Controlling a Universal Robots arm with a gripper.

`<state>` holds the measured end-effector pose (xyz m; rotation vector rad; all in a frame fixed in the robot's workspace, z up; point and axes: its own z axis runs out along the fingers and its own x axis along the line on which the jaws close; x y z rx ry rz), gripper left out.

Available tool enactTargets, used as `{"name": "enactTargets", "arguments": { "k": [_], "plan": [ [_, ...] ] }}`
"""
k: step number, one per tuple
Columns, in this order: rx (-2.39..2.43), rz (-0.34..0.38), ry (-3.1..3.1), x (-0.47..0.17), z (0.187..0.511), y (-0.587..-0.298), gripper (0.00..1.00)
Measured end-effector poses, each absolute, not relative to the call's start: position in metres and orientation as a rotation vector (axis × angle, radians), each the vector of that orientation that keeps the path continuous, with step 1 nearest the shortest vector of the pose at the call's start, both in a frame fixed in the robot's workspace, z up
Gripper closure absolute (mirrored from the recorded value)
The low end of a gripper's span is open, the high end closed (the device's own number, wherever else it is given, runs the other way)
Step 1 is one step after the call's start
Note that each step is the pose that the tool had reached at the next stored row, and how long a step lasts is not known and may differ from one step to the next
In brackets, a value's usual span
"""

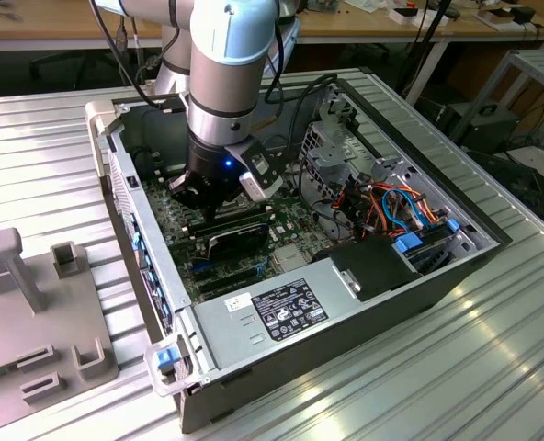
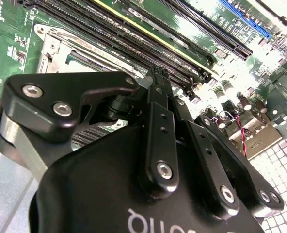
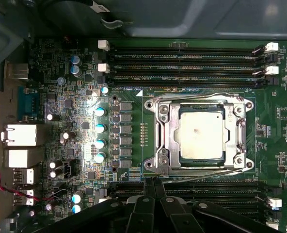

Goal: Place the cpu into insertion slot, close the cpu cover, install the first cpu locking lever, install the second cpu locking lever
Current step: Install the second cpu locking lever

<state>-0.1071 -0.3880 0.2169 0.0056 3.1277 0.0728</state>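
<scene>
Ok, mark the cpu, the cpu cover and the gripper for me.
cpu (image 3: 201,135): first wrist view, middle of its silver-beige metal top.
cpu cover (image 3: 170,137): first wrist view, silver frame strip beside the chip.
gripper (image 3: 152,182): first wrist view, tips of the black fingers, just short of the socket frame.

one cpu (image 3: 200,137), one cpu cover (image 3: 165,141), eight memory slots (image 3: 182,63), one tool (image 3: 153,187).

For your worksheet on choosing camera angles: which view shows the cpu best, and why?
The first wrist view: it looks straight down on the cpu, its pale metal top framed by the cpu cover. In the second wrist view the gripper blocks most of that area. In the exterior view the arm stands over it.
</scene>
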Motion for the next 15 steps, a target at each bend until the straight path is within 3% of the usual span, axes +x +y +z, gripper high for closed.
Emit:
{"name": "enactTargets", "arguments": {
  "k": [15],
  "plan": [
    [-0.019, 0.075, 3.128, -0.107, 0.205, -0.375, 0.89]
  ]
}}
